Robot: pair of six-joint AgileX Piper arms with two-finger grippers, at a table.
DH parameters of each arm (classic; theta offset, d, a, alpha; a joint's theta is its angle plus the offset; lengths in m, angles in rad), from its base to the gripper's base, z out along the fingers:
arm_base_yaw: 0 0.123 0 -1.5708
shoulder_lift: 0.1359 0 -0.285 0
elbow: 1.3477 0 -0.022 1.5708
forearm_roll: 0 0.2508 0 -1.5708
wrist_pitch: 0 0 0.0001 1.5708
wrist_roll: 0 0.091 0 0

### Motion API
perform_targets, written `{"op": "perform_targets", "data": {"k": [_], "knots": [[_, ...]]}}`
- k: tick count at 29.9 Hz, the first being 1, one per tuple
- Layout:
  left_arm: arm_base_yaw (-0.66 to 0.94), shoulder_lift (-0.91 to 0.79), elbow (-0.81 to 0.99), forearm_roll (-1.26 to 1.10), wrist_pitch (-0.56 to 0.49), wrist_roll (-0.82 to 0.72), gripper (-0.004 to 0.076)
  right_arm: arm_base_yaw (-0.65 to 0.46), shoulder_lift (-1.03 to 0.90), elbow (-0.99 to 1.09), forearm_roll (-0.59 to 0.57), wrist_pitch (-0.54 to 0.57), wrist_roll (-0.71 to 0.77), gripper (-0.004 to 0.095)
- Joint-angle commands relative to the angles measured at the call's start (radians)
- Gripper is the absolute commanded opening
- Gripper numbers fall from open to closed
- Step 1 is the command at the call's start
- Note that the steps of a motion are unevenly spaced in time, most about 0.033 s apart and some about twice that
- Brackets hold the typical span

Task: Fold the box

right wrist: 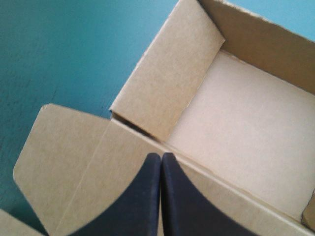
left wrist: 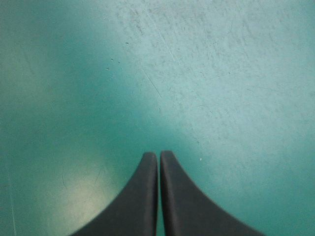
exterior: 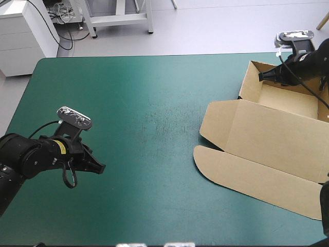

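Teal-green cover [exterior: 144, 103] lies bare under the left gripper [left wrist: 158, 156]. Its black fingers [left wrist: 138, 196] are pressed together and hold nothing. It sits well apart from the brown box [exterior: 267, 134], off to the box's left. The box is smooth, stiff board at the cover's right side. Its lid [exterior: 267, 164] lies flat on the near side, with round corners. Its tray [exterior: 288, 98] stands on the far side, walls up. The right gripper [exterior: 261, 76] hangs over the tray's left wall, fingers together, empty. It is much nearer the box, so I think it moves first.
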Motion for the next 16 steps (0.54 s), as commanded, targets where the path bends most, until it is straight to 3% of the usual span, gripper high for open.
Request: {"op": "perform_targets", "data": {"k": [1, 5, 16], "knots": [[-0.004, -0.026, -0.008, 0.003, -0.085, -0.006, -0.0008, 0.006, -0.135, 0.088, 0.011, -0.036, -0.032, -0.0016], [-0.004, -0.076, 0.061, -0.002, -0.193, -0.008, -0.0008, 0.008, -0.235, 0.241, 0.018, -0.041, -0.071, -0.0016], [-0.004, -0.240, 0.286, -0.018, -0.218, -0.010, -0.0008, 0.008, -0.529, 0.626, 0.131, -0.141, -0.143, -0.0016]]}}
